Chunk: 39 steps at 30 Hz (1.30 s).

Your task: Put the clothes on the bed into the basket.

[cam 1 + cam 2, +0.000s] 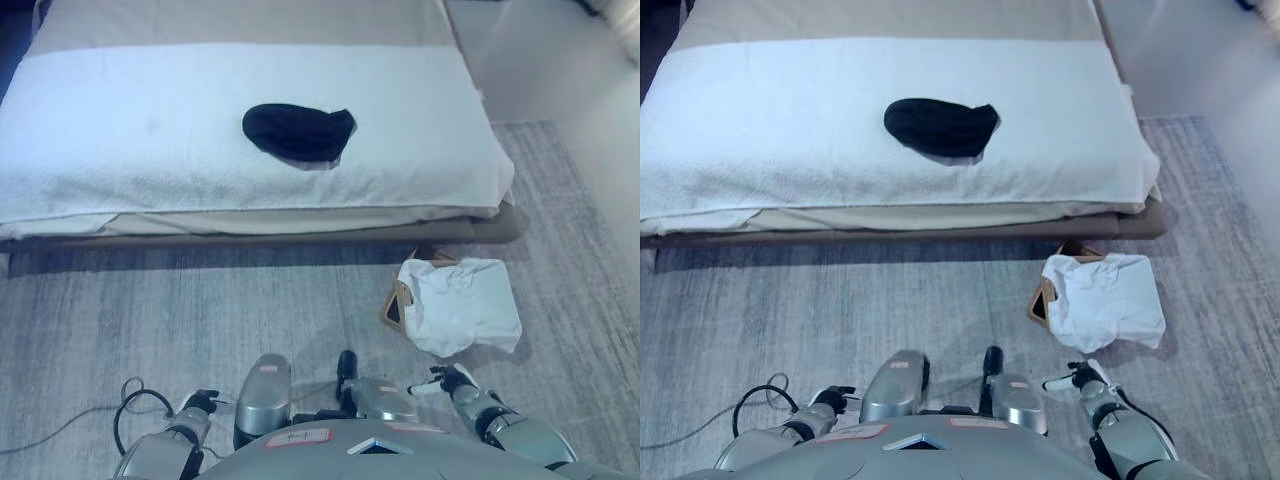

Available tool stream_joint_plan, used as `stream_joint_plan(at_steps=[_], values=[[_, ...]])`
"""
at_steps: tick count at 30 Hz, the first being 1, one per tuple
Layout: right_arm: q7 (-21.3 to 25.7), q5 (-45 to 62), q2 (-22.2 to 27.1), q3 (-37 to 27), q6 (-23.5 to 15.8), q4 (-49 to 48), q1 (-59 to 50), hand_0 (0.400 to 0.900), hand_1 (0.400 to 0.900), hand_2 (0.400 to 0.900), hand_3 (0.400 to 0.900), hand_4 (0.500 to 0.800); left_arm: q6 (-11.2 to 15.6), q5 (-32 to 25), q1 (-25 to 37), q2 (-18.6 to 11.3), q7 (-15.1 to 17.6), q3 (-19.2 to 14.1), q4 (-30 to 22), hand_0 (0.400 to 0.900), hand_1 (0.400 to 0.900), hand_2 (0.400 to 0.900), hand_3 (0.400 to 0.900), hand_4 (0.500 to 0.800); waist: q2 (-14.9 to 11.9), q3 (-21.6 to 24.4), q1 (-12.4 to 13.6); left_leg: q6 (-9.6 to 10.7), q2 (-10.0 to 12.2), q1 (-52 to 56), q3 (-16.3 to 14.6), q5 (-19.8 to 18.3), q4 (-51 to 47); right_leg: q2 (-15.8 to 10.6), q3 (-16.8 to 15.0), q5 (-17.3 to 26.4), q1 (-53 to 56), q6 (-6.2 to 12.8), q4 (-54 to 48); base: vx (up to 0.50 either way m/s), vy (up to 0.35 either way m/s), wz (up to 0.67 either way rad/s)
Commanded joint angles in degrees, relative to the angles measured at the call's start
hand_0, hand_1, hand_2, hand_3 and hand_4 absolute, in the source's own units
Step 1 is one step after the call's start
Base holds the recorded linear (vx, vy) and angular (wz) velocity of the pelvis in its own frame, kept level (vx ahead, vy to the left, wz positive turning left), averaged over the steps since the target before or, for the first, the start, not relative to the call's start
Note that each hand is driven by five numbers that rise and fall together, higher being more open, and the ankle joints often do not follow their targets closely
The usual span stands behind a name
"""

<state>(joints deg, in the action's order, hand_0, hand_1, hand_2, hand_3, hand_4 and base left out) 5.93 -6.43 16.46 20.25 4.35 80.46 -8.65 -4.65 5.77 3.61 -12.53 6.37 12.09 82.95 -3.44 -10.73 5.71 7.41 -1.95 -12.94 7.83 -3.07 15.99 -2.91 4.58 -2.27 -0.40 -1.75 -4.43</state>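
Observation:
A dark garment (298,131) lies bunched near the middle of the white-covered bed (120,140). A brown basket (402,302) stands on the floor by the bed's right front corner, mostly covered by a white garment (462,304) draped over it. My left hand (197,404) hangs low at the bottom left, away from the bed, its fingers small and dark. My right hand (448,380) hangs at the bottom right, just below the basket, with relaxed fingers and holding nothing.
A grey rug (150,320) covers the floor between me and the bed. The bed's front edge (250,235) runs across the view. Bare pale floor (560,60) lies to the right of the bed.

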Motion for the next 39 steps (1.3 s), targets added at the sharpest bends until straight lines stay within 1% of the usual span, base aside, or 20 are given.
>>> stream_joint_plan(at_steps=[1, 5, 7, 9, 11, 12, 14, 17, 18, 20, 22, 23, 24, 27, 31, 33, 34, 36, 37, 39], values=[[0.81, -0.23, 0.93, -0.76, 1.03, 0.15, 2.25, 0.9, 0.9, 0.9, 0.9, 0.8, -0.82, -1.82, -3.46, -2.55, 0.59, -0.95, 1.14, 0.9, 0.9, 0.9, 0.9, 0.8, -0.48, 0.83, 2.88, -5.53, -0.68, -9.55, -2.18, 11.67, -8.98, 5.18, -3.3, -7.2, 10.1, 3.02, 4.96, 0.47, 0.041, -0.77], [1.14, 0.23, 1.03, -1.11, 1.12, 0.19, 2.78, 0.9, 0.9, 0.9, 0.9, 0.8, -1.02, -2.1, -5.23, -2.57, 0.91, -2.05, 1.64, 0.9, 0.9, 0.9, 0.9, 0.8, -0.78, 1.43, 5.58, -2.39, 4.86, -16.2, -1.52, 16.84, -19.32, 4.6, -9.47, -11.27, 15.35, 3.66, 4.06, 0.48, 0.066, -0.69], [0.88, 0.69, 0.91, -1.89, 1.24, 0.2, 3.07, 0.9, 0.9, 0.9, 0.9, 0.8, -1.07, -2.27, -5.9, -2.48, 1.12, -2.66, 1.47, 0.9, 0.9, 0.9, 0.9, 0.8, -0.98, 1.98, 6.36, -1.14, 7.68, -18.52, -4.34, 18.8, -19.05, 3.18, -11.77, -13.27, 19.06, 4.62, 3.8, 0.63, 0.204, -0.68], [0.43, 0.76, 0.38, -2.42, 1.36, 0.49, 3.69, 0.9, 0.9, 0.9, 0.9, 0.8, -1.07, -2.39, -6.47, -2.8, 0.88, -3.31, 1.43, 0.9, 0.9, 0.9, 0.9, 0.8, -1.22, 3.12, 7.43, -0.87, 8.71, -17.45, -6.24, 21.08, -16.95, 0.79, -12.21, -14.17, 22.12, 5.74, 4.07, 0.71, 0.29, -0.59], [-0.11, 0.88, 0.19, -3.33, 1.44, 0.48, 4.3, 0.9, 0.9, 0.9, 0.9, 0.8, -1.15, -2.66, -6.96, -3.24, 0.78, -3.99, 1.51, 0.9, 0.9, 0.9, 0.9, 0.8, -1.68, 4.86, 8.15, -1.74, 7.23, -16.23, -5.43, 23.04, -14.84, -2.54, -11.12, -13.5, 23.87, 7.19, 6.35, 0.77, 0.371, -0.21], [-0.22, 1.06, 0.16, -3.75, 1.28, 0.47, 4.4, 0.9, 0.9, 0.9, 0.9, 0.8, -1.18, -2.52, -6.62, -3.47, 0.71, -3.94, 1.6, 0.9, 0.9, 0.9, 0.9, 0.8, -2.08, 5.55, 7.92, -1.84, 6.58, -15.81, -6.2, 22.9, -12.93, -4.1, -10.23, -10.13, 23.29, 8.47, 8.79, 0.7, 0.328, 0.04], [-0.28, 1.73, 0.06, -4.45, 0.91, -0.35, 4.69, 0.9, 0.9, 0.9, 0.9, 0.8, -0.84, -2.6, -6.08, -4.13, 0.75, -3.88, 0.93, 0.9, 0.9, 0.9, 0.9, 0.8, -3.34, 6.89, 8.0, -3.01, 4.41, -15.14, -8.17, 20.56, -9.67, -6.79, -9.85, 1.79, 20.55, 10.21, 14.82, 0.58, 0.245, 0.05], [-0.22, 1.59, 0.51, -3.98, 0.72, -1.89, 3.4, 0.9, 0.9, 0.9, 0.9, 0.8, -0.69, -2.91, -5.07, -5.42, 0.42, -3.28, -0.5, 0.9, 0.9, 0.9, 0.9, 0.8, -2.25, 7.57, 8.17, -7.42, 2.27, -10.27, -8.99, 16.09, -11.31, -6.22, -7.75, 15.88, 12.34, 9.07, 30.91, 0.54, 0.285, 0.11], [0.09, 2.21, 0.81, -4.22, 0.52, -2.24, 3.22, 0.9, 0.9, 0.9, 0.9, 0.8, -0.68, -2.88, -4.55, -5.77, 0.39, -2.79, -1.06, 0.9, 0.9, 0.9, 0.9, 0.8, -1.36, 6.98, 6.81, -8.42, 0.97, -7.36, -8.25, 15.0, -12.82, -3.13, -8.78, 15.18, 9.74, 8.09, 34.84, 0.57, 0.33, 0.52], [0.37, 3.11, 0.77, -4.78, 0.02, -2.59, 3.45, 0.9, 0.9, 0.9, 0.9, 0.8, -0.51, -2.49, -2.51, -6.68, 0.46, -1.73, -1.81, 0.9, 0.9, 0.9, 0.9, 0.8, 0.77, 4.4, 2.63, -9.86, -0.87, 0.34, -5.66, 13.37, -16.89, 3.37, -7.19, 7.78, 0.36, 7.17, 41.02, 0.61, 0.297, 0.74], [0.61, 3.57, 0.92, -5.16, 0.07, -1.91, 4.24, 0.9, 0.9, 0.9, 0.9, 0.8, -0.45, -2.33, -1.51, -7.39, 0.42, -1.4, -2.27, 0.9, 0.9, 0.9, 0.9, 0.8, 2.35, 2.61, -0.6, -9.91, -1.35, 6.59, -3.15, 12.4, -19.27, 3.07, -1.71, 2.8, -4.49, 6.34, 38.06, 0.57, 0.172, 0.71], [0.76, 3.79, 1.16, -5.85, 0.19, -1.29, 4.93, 0.9, 0.9, 0.9, 0.9, 0.8, -0.32, -2.22, -1.04, -7.35, 0.35, -1.31, -2.25, 0.9, 0.9, 0.9, 0.9, 0.8, 3.21, 2.17, -1.87, -9.32, -1.03, 9.51, -2.12, 11.19, -20.12, 1.6, 2.32, -0.54, -6.79, 5.43, 31.97, 0.56, 0.054, 0.6], [0.86, 3.96, 1.24, -6.08, 0.26, -0.97, 5.31, 0.9, 0.9, 0.9, 0.9, 0.8, -0.31, -2.0, -0.95, -7.13, 0.33, -1.23, -2.16, 0.9, 0.9, 0.9, 0.9, 0.8, 3.67, 2.11, -2.8, -8.92, -0.84, 11.34, -1.3, 10.32, -20.36, 1.18, 3.55, -0.78, -7.71, 5.37, 28.06, 0.57, -0.014, 0.59], [1.04, 4.59, 1.72, -8.02, 0.58, 0.22, 6.66, 0.9, 0.9, 0.9, 0.9, 0.8, 0.11, -0.73, -0.4, -6.49, 0.11, -1.08, -1.52, 0.9, 0.9, 0.9, 0.9, 0.8, 3.21, 1.39, -6.07, -8.13, -1.77, 17.18, 1.09, 5.85, -20.95, -1.04, 1.28, 6.68, -11.97, 7.86, 9.53, 0.6, -0.108, 0.56], [0.84, 2.41, 1.89, -8.18, 1.47, 1.0, 6.97, 0.9, 0.9, 0.9, 0.9, 0.8, 0.09, 0.69, -0.82, -5.92, -0.38, -2.01, -0.52, 0.9, 0.9, 0.9, 0.9, 0.8, 2.83, 0.95, -7.47, -7.04, -1.19, 23.84, 3.07, 0.98, -20.97, -4.12, 0.71, 12.41, -15.21, 10.61, 2.92, 0.54, -0.175, 0.42], [0.73, 0.92, 2.06, -7.15, 1.53, 1.23, 6.65, 0.9, 0.9, 0.9, 0.9, 0.8, -0.01, 0.93, -1.44, -5.52, -0.61, -1.9, -0.28, 0.9, 0.9, 0.9, 0.9, 0.8, 2.12, 1.62, -7.18, -6.49, -0.69, 26.08, 3.45, -0.63, -20.99, -5.22, 2.64, 13.12, -14.28, 10.56, 4.66, 0.43, -0.29, 0.32], [0.69, 0.58, 2.14, -6.84, 1.43, 0.82, 6.34, 0.9, 0.9, 0.9, 0.9, 0.8, -0.1, 1.05, -1.85, -5.3, -0.61, -2.22, -0.08, 0.9, 0.9, 0.9, 0.9, 0.8, 1.7, 2.68, -6.93, -5.85, 0.17, 27.28, 3.47, -1.8, -20.99, -5.49, 4.33, 12.97, -13.58, 10.21, 5.3, 0.45, -0.375, 0.29], [0.75, -0.36, 2.49, -5.32, 1.16, 0.26, 4.88, 0.9, 0.9, 0.9, 0.9, 0.8, -0.19, 1.07, -2.11, -4.97, -0.59, -2.02, 0.28, 0.9, 0.9, 0.9, 0.9, 0.8, 1.84, 4.47, -6.97, -4.91, 2.41, 28.67, 3.86, -2.68, -20.7, -4.59, 4.56, 12.32, -12.78, 9.23, 7.36, 0.43, -0.359, 0.41], [1.08, -1.45, 2.88, -4.03, 0.92, -0.12, 3.65, 0.9, 0.9, 0.9, 0.9, 0.8, -0.24, 0.8, -2.25, -4.7, -0.09, -1.91, 0.45, 0.9, 0.9, 0.9, 0.9, 0.8, 2.13, 4.78, -6.85, -4.27, 3.53, 27.73, 3.91, -1.95, -17.35, -4.02, 4.58, 11.34, -12.27, 8.55, 8.79, 0.38, -0.315, 0.52], [1.29, -2.17, 3.72, -2.14, 0.44, -1.85, 1.37, 0.9, 0.9, 0.9, 0.9, 0.8, -0.22, -0.21, -2.57, -3.46, 0.89, -2.32, 0.42, 0.9, 0.9, 0.9, 0.9, 0.8, 2.06, 4.47, -5.82, -3.08, 3.23, 23.7, 3.74, 1.81, -7.42, -4.09, 6.12, 9.67, -10.24, 7.58, 9.16, 0.28, -0.286, 0.32]])
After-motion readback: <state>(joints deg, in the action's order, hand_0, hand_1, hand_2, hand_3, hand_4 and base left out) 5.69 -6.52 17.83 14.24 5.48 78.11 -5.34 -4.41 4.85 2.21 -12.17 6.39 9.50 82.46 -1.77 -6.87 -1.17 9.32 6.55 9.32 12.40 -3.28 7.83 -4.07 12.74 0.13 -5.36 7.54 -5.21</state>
